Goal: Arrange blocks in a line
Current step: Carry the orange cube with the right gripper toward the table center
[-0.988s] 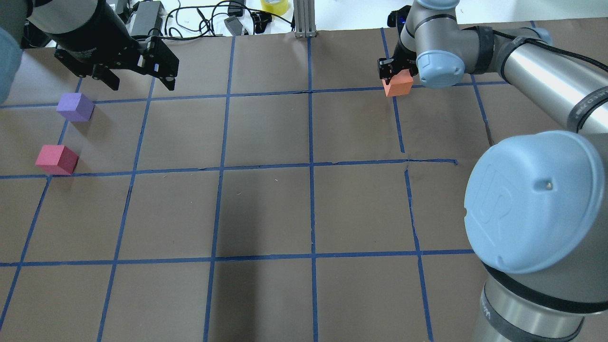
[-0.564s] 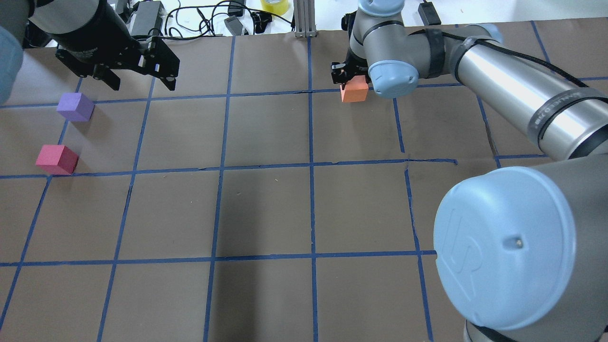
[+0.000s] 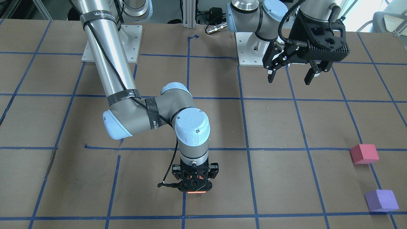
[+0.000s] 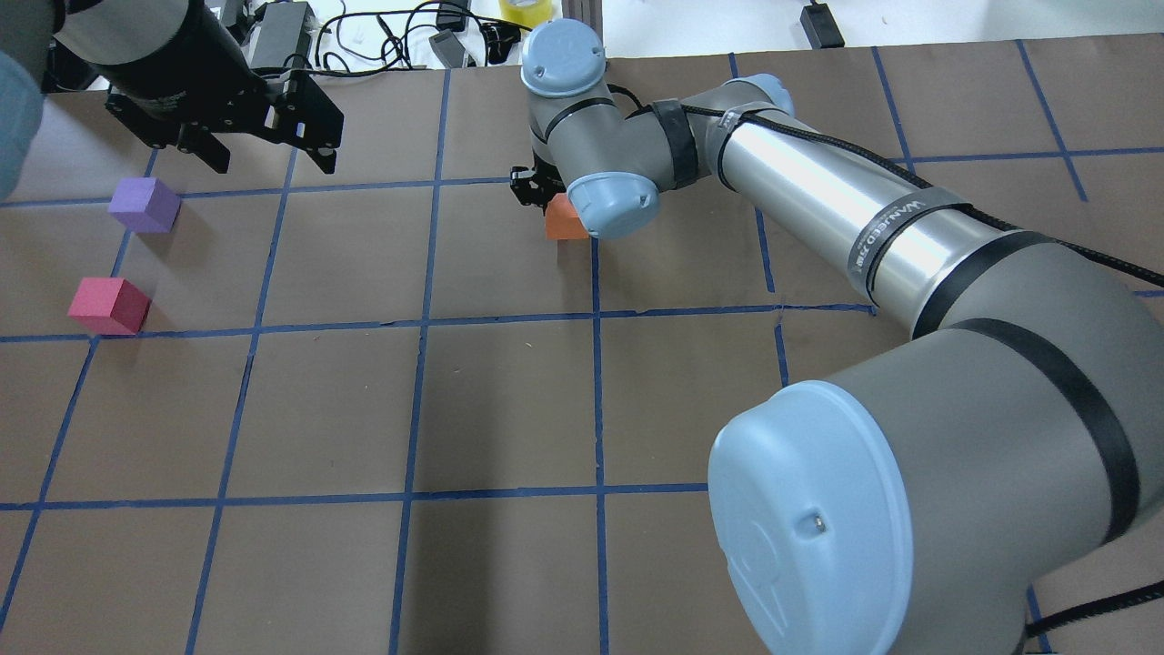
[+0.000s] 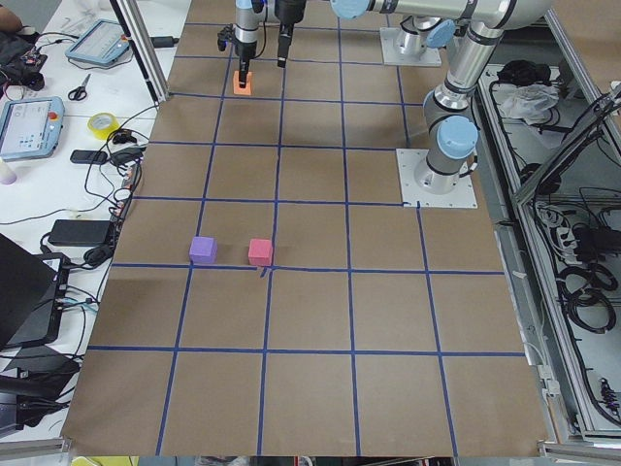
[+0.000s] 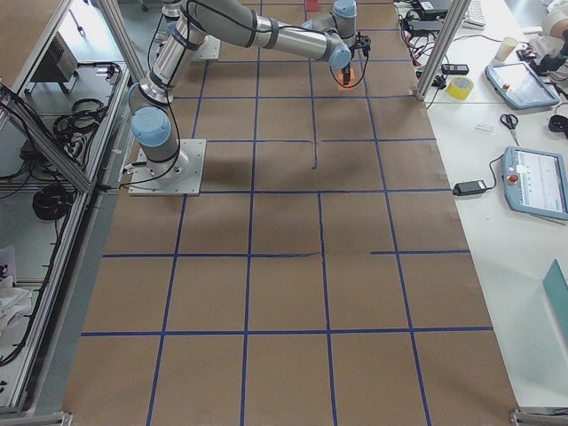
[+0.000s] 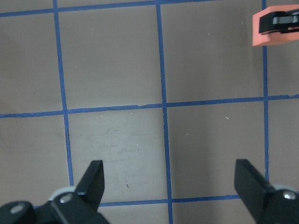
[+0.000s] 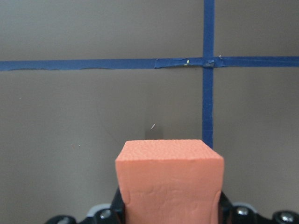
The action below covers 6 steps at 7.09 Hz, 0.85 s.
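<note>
The orange cube (image 4: 562, 221) is gripped by the jaws of the right gripper (image 3: 194, 186) beside a blue tape line (image 4: 597, 273) at the counter's (image 4: 509, 409) far middle, while the red-pink cube (image 4: 108, 306) and purple cube (image 4: 144, 205) are seen lying apart at its left side, near the left gripper (image 4: 271, 162), whose jaws are held open.

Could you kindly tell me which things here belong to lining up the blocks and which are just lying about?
Job in hand:
orange block, gripped in the right claw
red-pink block
purple block
left claw, open and empty

Lying about, beside the table:
yellow tape roll
scissors
teach pendant
</note>
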Motion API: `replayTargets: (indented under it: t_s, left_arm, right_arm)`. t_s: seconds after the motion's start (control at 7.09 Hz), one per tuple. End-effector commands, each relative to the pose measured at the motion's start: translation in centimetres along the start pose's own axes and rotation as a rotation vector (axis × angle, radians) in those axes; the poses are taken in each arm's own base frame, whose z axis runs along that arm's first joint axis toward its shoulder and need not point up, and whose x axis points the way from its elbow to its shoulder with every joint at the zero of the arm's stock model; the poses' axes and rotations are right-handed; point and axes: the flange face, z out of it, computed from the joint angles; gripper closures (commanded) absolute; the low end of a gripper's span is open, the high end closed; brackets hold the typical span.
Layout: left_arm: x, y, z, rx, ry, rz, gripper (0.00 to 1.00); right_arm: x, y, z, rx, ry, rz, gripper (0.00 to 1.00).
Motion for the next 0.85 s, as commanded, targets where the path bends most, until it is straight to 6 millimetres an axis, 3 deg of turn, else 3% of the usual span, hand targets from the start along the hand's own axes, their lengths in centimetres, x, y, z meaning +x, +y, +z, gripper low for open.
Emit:
replayTargets:
  t_s: [0.0,0.42,0.56,0.71]
  left_arm:
    - [0.01,0.00,0.00,0.000,0.000,0.000,0.00]
    - [0.01,0.00,0.00,0.000,0.000,-0.001,0.00]
    - [0.01,0.00,0.00,0.000,0.000,-0.001,0.00]
    - [0.01,0.00,0.00,0.000,0.000,-0.001,0.00]
  right_arm:
    - [-0.03,1.03,1.20,-0.071,0.036,-0.062,0.90]
    - [0.05,0.98,1.28,-0.067,0.045,-0.063,0.86]
    - [0.04,0.96,1.47,-0.066,0.044,-0.055,0.71]
    - [0.04,0.99,1.81,-0.066,0.044,-0.052,0.32]
